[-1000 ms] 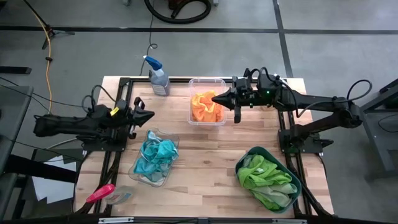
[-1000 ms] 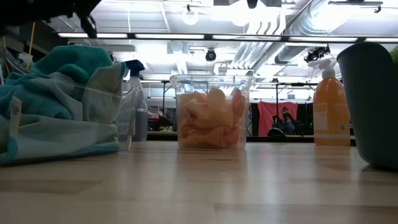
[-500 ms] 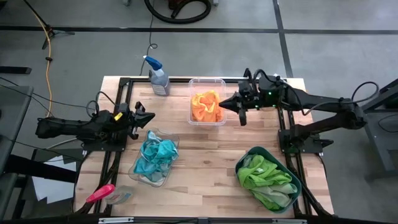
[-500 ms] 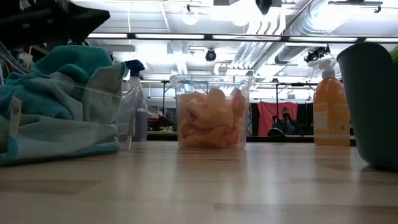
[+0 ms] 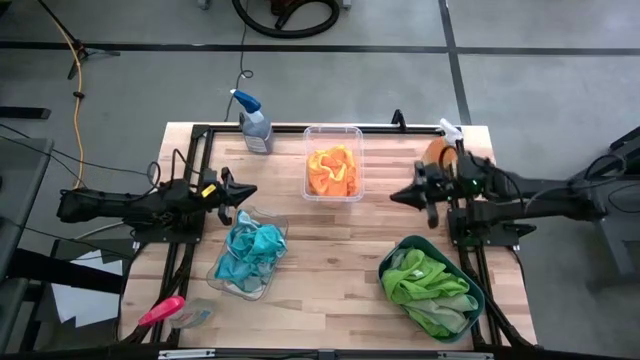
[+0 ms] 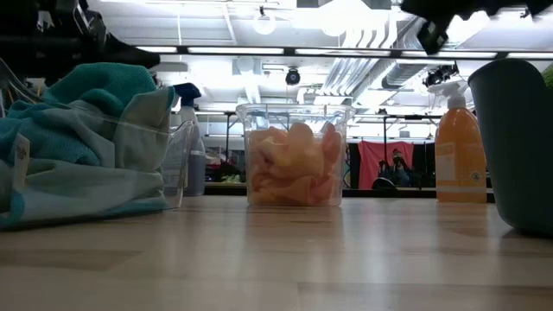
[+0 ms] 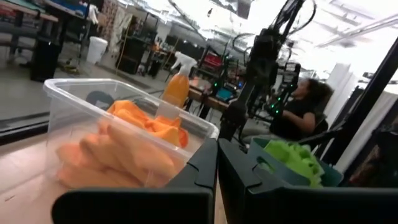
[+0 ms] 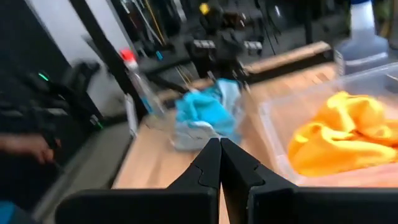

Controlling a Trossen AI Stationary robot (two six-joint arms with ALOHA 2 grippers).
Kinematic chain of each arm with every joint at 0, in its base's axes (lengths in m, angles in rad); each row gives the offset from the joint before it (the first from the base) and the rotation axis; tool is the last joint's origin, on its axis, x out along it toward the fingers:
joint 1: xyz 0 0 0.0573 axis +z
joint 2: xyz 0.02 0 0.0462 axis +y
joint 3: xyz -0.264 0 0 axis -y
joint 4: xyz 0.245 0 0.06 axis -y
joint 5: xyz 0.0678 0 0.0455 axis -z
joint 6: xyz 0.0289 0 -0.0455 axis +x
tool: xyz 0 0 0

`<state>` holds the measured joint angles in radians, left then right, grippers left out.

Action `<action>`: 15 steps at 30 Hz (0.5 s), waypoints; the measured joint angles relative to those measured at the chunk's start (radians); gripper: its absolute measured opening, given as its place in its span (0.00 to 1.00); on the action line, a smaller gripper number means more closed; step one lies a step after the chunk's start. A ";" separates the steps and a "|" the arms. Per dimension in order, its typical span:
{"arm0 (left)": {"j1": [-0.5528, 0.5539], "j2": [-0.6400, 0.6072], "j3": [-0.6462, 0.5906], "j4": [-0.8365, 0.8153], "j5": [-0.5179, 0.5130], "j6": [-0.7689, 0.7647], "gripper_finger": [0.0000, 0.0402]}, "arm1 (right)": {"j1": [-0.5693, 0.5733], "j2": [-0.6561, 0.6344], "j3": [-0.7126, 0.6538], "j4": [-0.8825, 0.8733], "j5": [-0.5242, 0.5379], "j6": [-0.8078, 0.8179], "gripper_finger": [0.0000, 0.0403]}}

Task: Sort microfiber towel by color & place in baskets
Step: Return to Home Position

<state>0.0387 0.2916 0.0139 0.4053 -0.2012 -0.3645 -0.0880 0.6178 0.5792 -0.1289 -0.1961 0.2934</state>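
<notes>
Orange towels fill the clear deep tub (image 5: 333,170) at the far middle of the table. Blue towels lie in the clear shallow dish (image 5: 250,252), and green towels are piled in the dark teal basin (image 5: 432,283) at the near right. My left gripper (image 5: 252,190) is shut and empty, held in the air just beyond the dish and pointing toward the tub (image 7: 118,143). My right gripper (image 5: 394,197) is also shut and empty. It hangs to the right of the tub, pointing across the table toward the dish (image 8: 205,118).
A blue-capped spray bottle (image 5: 253,125) stands at the far edge, left of the tub. An orange spray bottle (image 5: 440,152) stands at the far right, beside my right arm. A pink-handled tool (image 5: 160,311) lies at the near left corner. A person (image 7: 305,109) sits beyond the table.
My right gripper has drawn back from above the orange tub toward the table's right edge and has sunk lower, staying shut. My left gripper has come down a little near the blue dish, also shut. The towels and baskets have not moved.
</notes>
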 joint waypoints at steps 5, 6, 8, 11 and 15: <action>0.000 0.000 0.000 -0.023 0.000 0.000 0.00 | 0.030 -0.194 -0.321 0.368 0.006 0.069 0.00; 0.000 0.000 0.000 -0.024 0.000 0.000 0.00 | 0.032 -0.217 -0.366 0.426 0.013 0.070 0.00; 0.000 0.000 0.000 -0.023 0.000 0.000 0.00 | 0.031 -0.255 -0.448 0.542 0.015 0.072 0.00; 0.000 0.000 0.000 -0.022 0.000 0.000 0.00 | 0.031 -0.289 -0.534 0.672 0.016 0.067 0.00; 0.000 0.000 0.000 -0.021 0.000 0.000 0.00 | 0.032 -0.312 -0.568 0.681 0.008 -0.001 0.00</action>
<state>0.0387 0.2916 0.0139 0.3847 -0.2012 -0.3641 -0.0561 0.3058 0.0115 0.5525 -0.1877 0.2922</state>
